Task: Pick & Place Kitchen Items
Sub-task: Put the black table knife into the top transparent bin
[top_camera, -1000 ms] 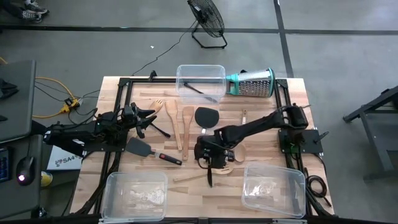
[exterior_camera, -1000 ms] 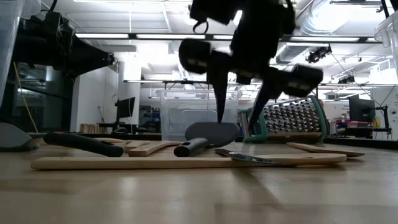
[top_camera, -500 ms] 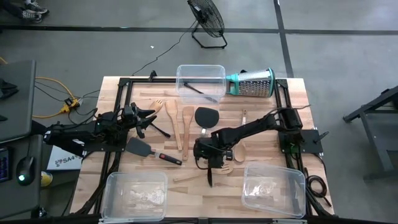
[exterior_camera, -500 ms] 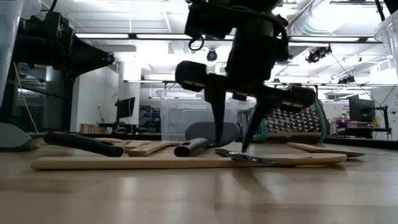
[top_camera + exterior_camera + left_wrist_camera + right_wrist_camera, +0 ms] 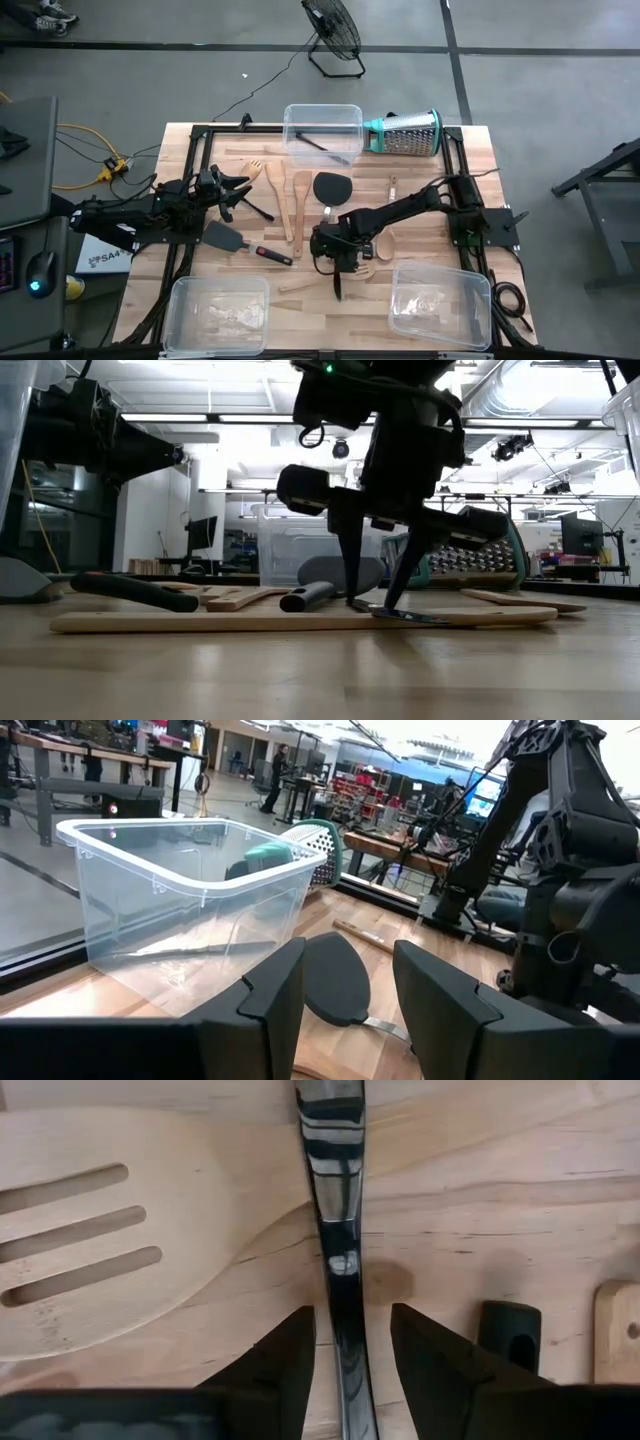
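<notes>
On the front-middle of the wooden surface (image 5: 200, 150), a thin black tool with a shiny handle (image 5: 338, 1250) is lying flat, partly crossing a pale slotted wooden spatula (image 5: 100, 1250). The right gripper (image 5: 338, 262) is standing straight over it, fingers (image 5: 285, 1370) straddling the handle at a narrow gap, tips at the surface; whether they are pinching it yet, cannot tell. Just behind are lying a black spatula head (image 5: 331, 186) and two wooden spatulas (image 5: 288, 195). Further left a red-black handled spatula (image 5: 245, 243) is resting. The left gripper (image 5: 235, 188) is hovering at the left side, fingers (image 5: 270, 995) partly spread, holding nothing. A clear bin (image 5: 322, 132) with one black tool inside and a teal-rimmed grater (image 5: 405, 132) are sitting at the back; two more clear bins (image 5: 218, 312) are sitting at the front corners.
</notes>
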You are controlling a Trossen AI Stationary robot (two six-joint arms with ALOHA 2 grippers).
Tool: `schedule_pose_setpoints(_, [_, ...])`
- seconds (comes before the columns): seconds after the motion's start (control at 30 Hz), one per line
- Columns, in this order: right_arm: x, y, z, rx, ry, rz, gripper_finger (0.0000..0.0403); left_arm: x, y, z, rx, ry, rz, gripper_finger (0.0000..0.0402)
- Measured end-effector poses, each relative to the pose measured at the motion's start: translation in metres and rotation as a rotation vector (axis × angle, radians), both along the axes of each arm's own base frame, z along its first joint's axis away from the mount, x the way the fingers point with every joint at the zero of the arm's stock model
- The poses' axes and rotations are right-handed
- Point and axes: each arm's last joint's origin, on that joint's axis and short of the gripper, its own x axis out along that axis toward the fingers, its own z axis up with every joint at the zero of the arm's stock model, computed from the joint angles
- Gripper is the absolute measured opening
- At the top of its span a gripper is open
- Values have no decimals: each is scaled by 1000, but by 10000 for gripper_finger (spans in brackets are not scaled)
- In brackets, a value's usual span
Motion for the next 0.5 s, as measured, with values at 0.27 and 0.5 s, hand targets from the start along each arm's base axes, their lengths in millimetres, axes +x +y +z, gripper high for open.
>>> schedule_pose_setpoints(0.27, [-2,4,-11,8,63,-19,128,0,0,0,0,0,0,152])
schedule_pose_setpoints(0.5, [-3,5,-18,46,104,-49,128,0,0,0,0,0,0,152])
